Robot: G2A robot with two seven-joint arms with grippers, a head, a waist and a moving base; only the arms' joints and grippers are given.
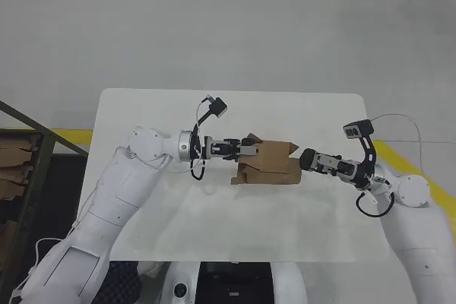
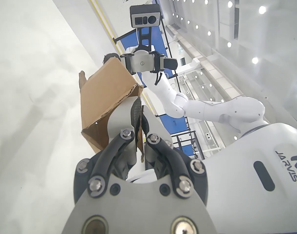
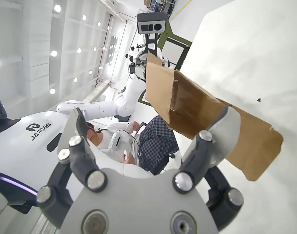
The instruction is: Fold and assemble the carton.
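A brown cardboard carton [image 1: 270,161], partly unfolded, is held just above the middle of the white table [image 1: 213,220]. My left gripper [image 1: 239,148] is at its left end, shut on a flap edge; in the left wrist view the fingertips [image 2: 138,113] pinch the cardboard of the carton [image 2: 107,91]. My right gripper [image 1: 302,159] is at the carton's right end and is open. In the right wrist view its fingers are spread wide around the gripper centre [image 3: 151,122], with one finger [image 3: 226,122] in front of the carton [image 3: 192,108], whose open end faces the camera.
A rack with a stack of flat cardboard blanks [image 1: 7,163] stands off the table's left side. Yellow floor tape [image 1: 72,137] runs beside the table. Bare table surface lies in front of and behind the carton.
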